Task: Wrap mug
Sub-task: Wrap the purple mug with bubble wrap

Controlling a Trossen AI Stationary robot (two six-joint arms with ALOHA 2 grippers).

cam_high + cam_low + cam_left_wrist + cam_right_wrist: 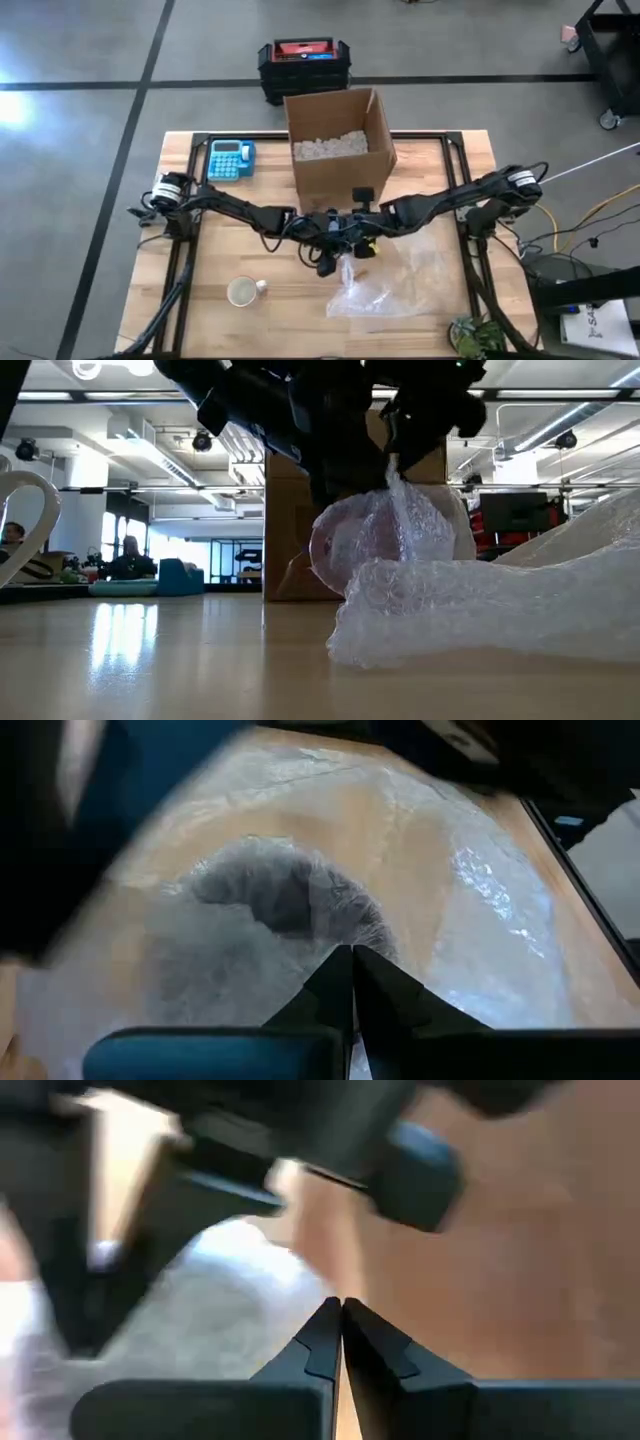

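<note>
One sheet of bubble wrap (pixel 385 285) is being pinched at its upper edge by the left gripper (pixel 328 262), fingers pressed together. One mug (pixel 243 291) is being left standing apart, near the table (pixel 440 170) front edge. One cardboard box (pixel 338 145) is being kept behind.

A grey concrete floor (pixel 90 60) surrounds the wooden surface (pixel 270 320), crossed by dark lines. At twelve o'clock beyond the surface sits a stack of black crates (pixel 304 68) with a red top. At two o'clock stands a dark wheeled cart (pixel 612 60). Cables (pixel 585 215) trail over the floor at three o'clock. From table height, long ceiling lights (pixel 135 452) and bright windows (pixel 150 550) show, with seated people (pixel 125 558) far off.
</note>
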